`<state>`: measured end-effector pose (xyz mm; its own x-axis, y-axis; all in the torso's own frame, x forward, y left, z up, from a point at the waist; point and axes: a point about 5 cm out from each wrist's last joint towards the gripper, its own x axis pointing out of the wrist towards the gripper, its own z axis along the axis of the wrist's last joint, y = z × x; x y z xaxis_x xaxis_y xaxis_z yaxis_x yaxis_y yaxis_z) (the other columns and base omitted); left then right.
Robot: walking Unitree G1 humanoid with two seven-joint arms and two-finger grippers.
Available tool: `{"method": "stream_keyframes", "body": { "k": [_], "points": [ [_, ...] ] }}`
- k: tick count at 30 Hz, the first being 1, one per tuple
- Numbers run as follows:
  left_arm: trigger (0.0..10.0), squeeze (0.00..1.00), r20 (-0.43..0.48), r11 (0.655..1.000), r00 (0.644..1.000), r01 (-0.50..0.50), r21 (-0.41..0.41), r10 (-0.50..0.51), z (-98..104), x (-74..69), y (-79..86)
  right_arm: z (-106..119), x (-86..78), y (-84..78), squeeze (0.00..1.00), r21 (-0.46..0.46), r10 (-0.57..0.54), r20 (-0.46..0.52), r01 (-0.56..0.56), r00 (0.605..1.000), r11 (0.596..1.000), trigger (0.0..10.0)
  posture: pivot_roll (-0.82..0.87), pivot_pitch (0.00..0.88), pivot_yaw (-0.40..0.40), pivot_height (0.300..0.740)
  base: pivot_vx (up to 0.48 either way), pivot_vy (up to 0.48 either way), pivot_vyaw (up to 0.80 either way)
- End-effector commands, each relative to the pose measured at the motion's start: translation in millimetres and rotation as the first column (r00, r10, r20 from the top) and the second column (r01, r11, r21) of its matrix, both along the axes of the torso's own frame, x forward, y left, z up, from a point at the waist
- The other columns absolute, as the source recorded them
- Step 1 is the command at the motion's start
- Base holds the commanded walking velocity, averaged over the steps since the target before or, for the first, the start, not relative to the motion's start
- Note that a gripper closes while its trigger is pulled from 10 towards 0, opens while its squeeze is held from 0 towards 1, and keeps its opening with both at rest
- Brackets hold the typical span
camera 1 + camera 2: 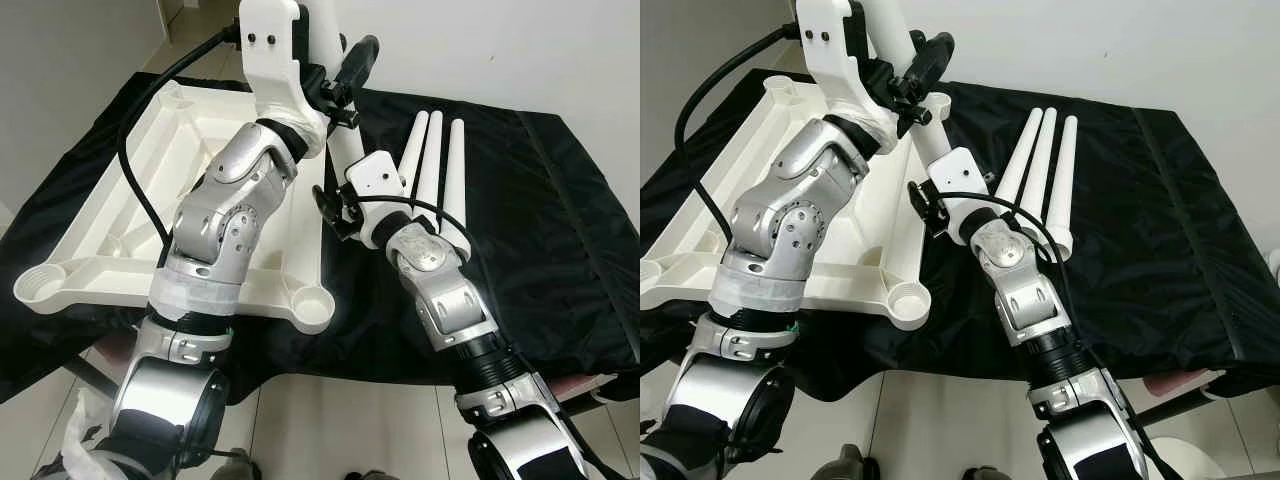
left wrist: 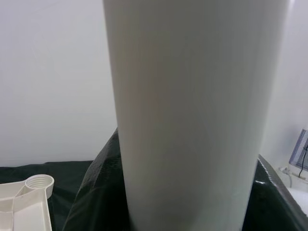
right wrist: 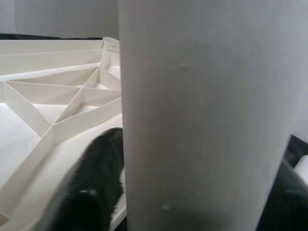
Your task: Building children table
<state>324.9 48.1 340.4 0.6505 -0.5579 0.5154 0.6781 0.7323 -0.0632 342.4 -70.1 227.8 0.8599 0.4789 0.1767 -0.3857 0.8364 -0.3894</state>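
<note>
Covering the whole desk (image 1: 590, 330), a black cloth (image 1: 1180, 250) that hangs over its edges. Lying upside down on the cloth's left half, a large white plastic tabletop (image 1: 150, 200) with its ribbed underside up and round threaded sockets at its corners, one near socket (image 1: 312, 300) at the front right corner and another (image 1: 38, 287) at the front left. Resting side by side on the cloth to the right of the tabletop, three white tapered plastic legs (image 1: 1040, 170), touching one another and pointing away toward the wall. Held upright by both tools, a fourth white plastic leg (image 1: 347, 150), rising between the two silver arms. Raised high over the tabletop, the left tool (image 1: 350, 75), narrowed around the upper part of this upright leg, one black finger (image 1: 360, 58) showing against the white wall. Lower down, the right tool (image 1: 335, 205), closed around the same leg just above the tabletop, with a black finger (image 3: 91, 187) seen beside the leg and the ribbed underside behind it.
</note>
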Motion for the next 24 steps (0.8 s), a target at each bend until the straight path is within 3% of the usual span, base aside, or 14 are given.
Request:
{"method": "stream_keyframes", "body": {
  "k": [1,11,12,13,14,15,24],
  "points": [
    [10.0,0.00,0.038,1.000,0.999,0.015,-0.002,-0.015,5,-6.0,-3.5,-4,2.0,0.1,0.00,0.023,0.004,-0.036,-0.003,0.999,1.000,0.0,0.05,0.059,-0.023,0.740,0.000,0.000,0.00],
    [10.0,0.00,0.078,1.000,0.997,0.003,0.012,-0.004,7,-9.6,-4.6,-7,4.2,-1.3,0.00,0.129,-0.007,-0.101,0.020,0.995,0.991,0.0,0.05,0.067,-0.016,0.740,0.000,0.000,0.00],
    [10.0,0.00,0.083,1.000,0.996,0.019,0.000,-0.019,8,-10.7,-4.0,-6,5.0,-2.0,0.00,0.143,-0.020,-0.105,0.035,0.994,0.989,0.8,0.05,0.070,-0.016,0.740,0.000,0.000,0.00],
    [10.0,0.00,0.083,1.000,0.996,0.019,0.000,-0.019,8,-10.7,-4.0,-6,5.0,-2.0,0.00,0.143,-0.020,-0.105,0.035,0.994,0.989,0.8,0.05,0.070,-0.016,0.740,0.000,0.000,0.00],
    [10.0,1.00,0.089,0.999,0.995,0.044,-0.013,-0.042,8,-12.2,-3.5,-5,5.8,-2.9,0.00,0.150,-0.039,-0.101,0.054,0.994,0.987,7.6,0.05,0.070,-0.016,0.740,0.000,0.000,0.00],
    [10.0,1.00,0.089,0.998,0.994,0.059,-0.019,-0.057,8,-13.1,-2.7,-5,6.7,-3.6,0.00,0.167,-0.055,-0.106,0.073,0.993,0.983,10.0,0.05,0.074,-0.014,0.740,0.000,0.000,0.00],
    [10.0,1.00,0.068,0.988,0.988,0.144,-0.059,-0.140,10,-18.1,-1.0,-3,10.2,-12.9,0.00,0.291,-0.112,-0.161,0.156,0.981,0.944,10.0,0.05,0.076,-0.015,0.740,0.000,0.000,0.00]
  ]
}}
